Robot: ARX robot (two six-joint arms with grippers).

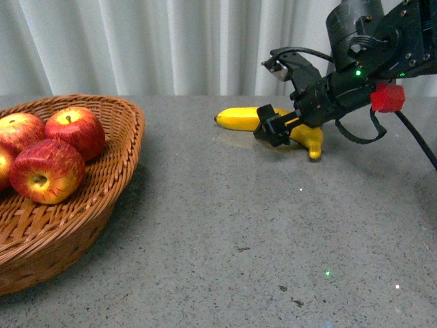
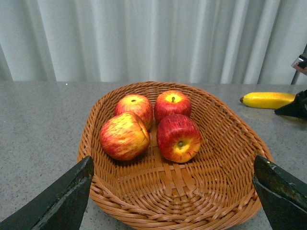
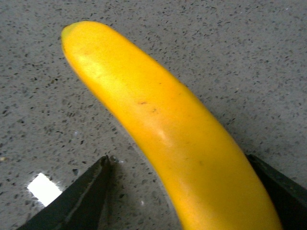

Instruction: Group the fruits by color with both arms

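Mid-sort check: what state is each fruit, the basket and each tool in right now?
apples: four, resting in the basket, none held.
basket: upright on the table, holding only apples.
banana: lying on the table, outside the basket.
left tool: open, empty, facing the basket.
right tool: open, straddling the banana, not yet shut.

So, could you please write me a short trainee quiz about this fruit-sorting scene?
1. How many apples lie in the wicker basket?
2. True or false: the banana lies in the basket.
3. Which one straddles the banana: A the left claw, B the right claw?
Key: 1. four; 2. false, it lies on the table; 3. B.
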